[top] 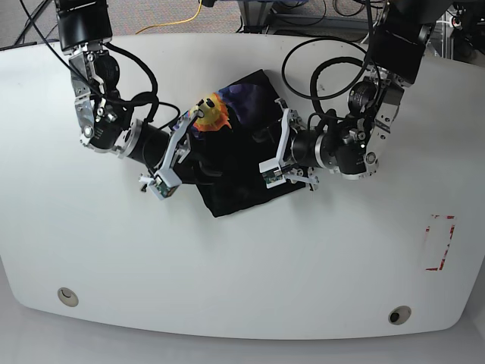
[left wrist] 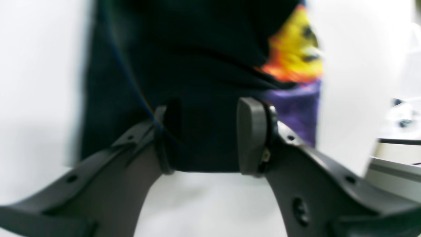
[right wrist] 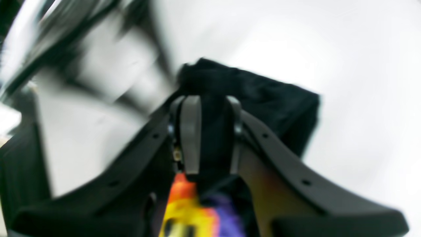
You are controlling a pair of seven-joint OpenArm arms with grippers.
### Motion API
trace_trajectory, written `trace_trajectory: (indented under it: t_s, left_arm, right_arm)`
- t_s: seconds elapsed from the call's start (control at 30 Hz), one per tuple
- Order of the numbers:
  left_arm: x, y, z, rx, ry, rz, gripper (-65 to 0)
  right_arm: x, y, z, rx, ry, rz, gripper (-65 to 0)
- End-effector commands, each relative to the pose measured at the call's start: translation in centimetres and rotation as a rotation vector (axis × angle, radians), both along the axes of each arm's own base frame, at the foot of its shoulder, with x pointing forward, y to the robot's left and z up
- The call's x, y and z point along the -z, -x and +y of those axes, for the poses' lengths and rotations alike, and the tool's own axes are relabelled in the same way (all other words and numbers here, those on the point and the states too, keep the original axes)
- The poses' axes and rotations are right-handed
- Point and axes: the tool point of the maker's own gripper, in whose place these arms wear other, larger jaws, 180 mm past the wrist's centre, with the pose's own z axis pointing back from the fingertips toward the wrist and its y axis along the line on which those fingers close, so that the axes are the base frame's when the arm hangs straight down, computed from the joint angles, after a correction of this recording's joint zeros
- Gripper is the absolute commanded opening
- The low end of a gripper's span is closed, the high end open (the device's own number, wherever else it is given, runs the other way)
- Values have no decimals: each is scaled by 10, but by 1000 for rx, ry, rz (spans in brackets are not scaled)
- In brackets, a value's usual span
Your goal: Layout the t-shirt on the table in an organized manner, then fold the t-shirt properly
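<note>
Robot lab, white table [top: 242, 288] (cabled arms)

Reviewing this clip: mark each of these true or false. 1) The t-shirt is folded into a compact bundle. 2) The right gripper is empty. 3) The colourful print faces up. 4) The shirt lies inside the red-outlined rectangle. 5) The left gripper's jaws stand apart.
1) True: the t-shirt lies as a small dark bundle on the table.
2) False: the right gripper is shut on black cloth of the shirt.
3) True: the print shows on top.
4) False: the red rectangle is far off to the side, apart from the shirt.
5) True: the left gripper is open over the shirt's edge.
</note>
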Motion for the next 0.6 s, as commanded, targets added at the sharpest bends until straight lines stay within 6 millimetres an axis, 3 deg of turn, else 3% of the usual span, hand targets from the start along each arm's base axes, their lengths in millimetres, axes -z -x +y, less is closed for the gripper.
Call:
trace_trajectory:
  t_s: [0.0, 0.23, 0.4, 0.57]
  left_arm:
    - [-17, -5, -15, 2, 70, -30, -397]
    - [-3, 14, -16, 0, 74, 22, -399]
    - [5, 25, -16, -1, 74, 54, -399]
    - [12, 32, -10, -3, 60, 74, -399]
  right_arm:
    - [-3, -19, 5, 8, -38, -6, -518]
    - [34, -37, 10, -6, -43, 97, -518]
    - [67, -58, -12, 77, 4, 134, -518]
    - [87, -78, -36, 144, 66, 107, -518]
